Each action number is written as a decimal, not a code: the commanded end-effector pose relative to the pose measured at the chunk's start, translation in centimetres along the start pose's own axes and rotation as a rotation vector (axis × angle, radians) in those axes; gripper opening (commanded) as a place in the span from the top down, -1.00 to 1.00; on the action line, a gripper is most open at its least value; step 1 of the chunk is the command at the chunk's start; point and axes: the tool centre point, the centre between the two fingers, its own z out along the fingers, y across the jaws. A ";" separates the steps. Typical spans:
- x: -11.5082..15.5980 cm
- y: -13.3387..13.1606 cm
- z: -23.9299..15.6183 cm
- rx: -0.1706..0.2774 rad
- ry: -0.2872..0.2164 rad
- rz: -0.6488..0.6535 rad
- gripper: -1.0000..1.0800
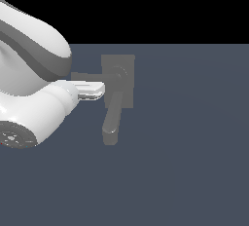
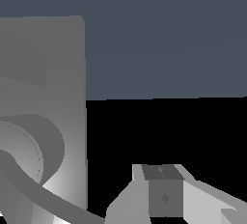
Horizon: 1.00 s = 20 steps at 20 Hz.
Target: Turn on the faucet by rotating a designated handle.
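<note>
Seemingly shut, the fingers [image 1: 99,90] sit beside the faucet [image 1: 118,81], near its handle [image 1: 87,77].

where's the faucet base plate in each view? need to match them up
Exterior view: base plate sits upper centre, just right of the gripper.
Wrist view: base plate fills the left side, close up.
Shared landmark: the round hub on the plate.
</note>
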 end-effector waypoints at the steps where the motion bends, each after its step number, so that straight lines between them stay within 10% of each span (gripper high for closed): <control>1: -1.4 0.2 0.0 -0.001 -0.004 0.003 1.00; 20: -7.2 -1.5 0.0 0.000 -0.002 0.002 1.00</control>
